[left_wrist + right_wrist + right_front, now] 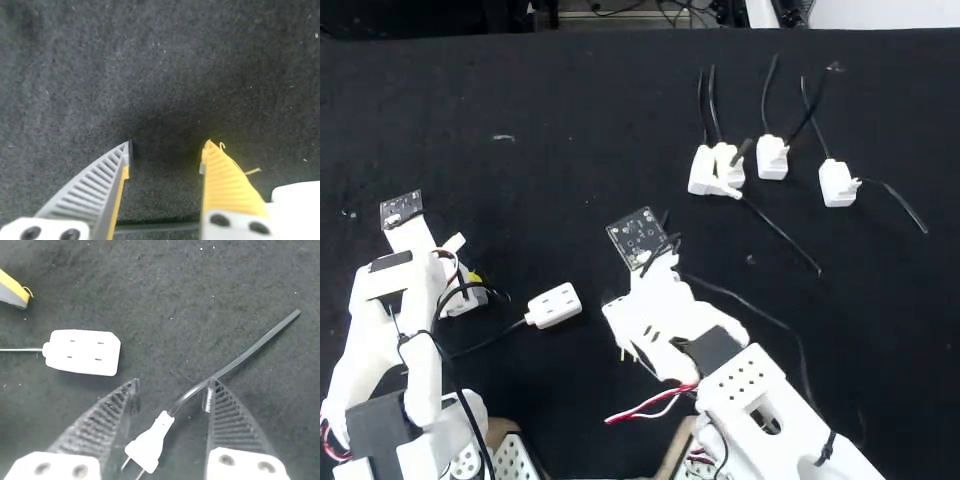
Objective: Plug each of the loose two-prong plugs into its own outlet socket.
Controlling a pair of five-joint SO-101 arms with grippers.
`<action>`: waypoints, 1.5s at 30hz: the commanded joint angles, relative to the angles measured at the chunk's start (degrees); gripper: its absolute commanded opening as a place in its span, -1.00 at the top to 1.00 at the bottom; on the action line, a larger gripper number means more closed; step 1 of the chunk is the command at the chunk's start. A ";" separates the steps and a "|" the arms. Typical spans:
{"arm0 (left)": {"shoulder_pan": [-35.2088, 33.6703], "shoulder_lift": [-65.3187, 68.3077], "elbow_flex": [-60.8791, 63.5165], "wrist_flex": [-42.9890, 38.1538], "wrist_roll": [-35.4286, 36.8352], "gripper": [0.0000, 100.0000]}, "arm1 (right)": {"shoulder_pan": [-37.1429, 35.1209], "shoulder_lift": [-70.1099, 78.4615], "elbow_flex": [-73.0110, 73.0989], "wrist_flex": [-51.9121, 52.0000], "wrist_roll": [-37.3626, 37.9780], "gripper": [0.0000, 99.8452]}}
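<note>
A white two-prong plug point(149, 442) on a black cord point(240, 356) lies on the black cloth between the fingers of my right gripper point(172, 390), which is open and not touching it. Just beyond the plug lies the white outlet block point(82, 352), its slotted face up and empty. From above, the block point(554, 305) sits between the two arms, with the right gripper point(630, 322) to its right. My left gripper point(165, 150) is open over bare cloth; from above it point(465, 290) sits just left of the block, by the block's thin cord.
Several white plugs with black cords point(717, 170) point(772, 157) point(838, 183) lie at the far right of the black table point(540, 130). A yellow fingertip point(12, 290) of the left gripper shows near the outlet block in the right wrist view.
</note>
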 commanded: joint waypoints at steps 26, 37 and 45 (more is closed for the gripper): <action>-0.84 -0.79 -1.19 -0.70 0.62 0.54 | -3.08 37.41 -17.98 0.00 -0.79 0.62; -0.84 -1.14 -1.01 -0.70 0.62 0.54 | 16.97 25.98 -19.12 15.82 3.78 0.98; -0.75 -1.14 -1.10 -0.70 0.62 0.54 | 32.53 5.58 -11.03 24.00 14.77 0.98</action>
